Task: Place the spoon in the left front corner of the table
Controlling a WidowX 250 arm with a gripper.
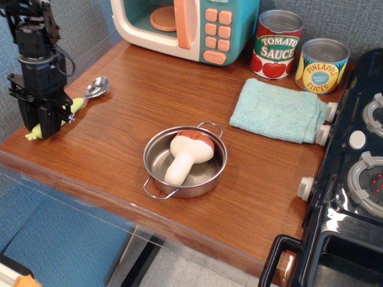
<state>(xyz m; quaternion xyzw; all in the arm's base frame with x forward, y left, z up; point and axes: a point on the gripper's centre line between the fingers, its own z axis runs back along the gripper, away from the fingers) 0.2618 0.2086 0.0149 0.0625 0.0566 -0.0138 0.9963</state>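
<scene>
At the left edge of the frame, the gripper (46, 124) pinched the handle of the spoon (76, 103), which lay low near the left front corner of the table (119, 149). Placement looked nearly done, with only release remaining. The black fingers did not hide that the spoon touched the wood.
</scene>
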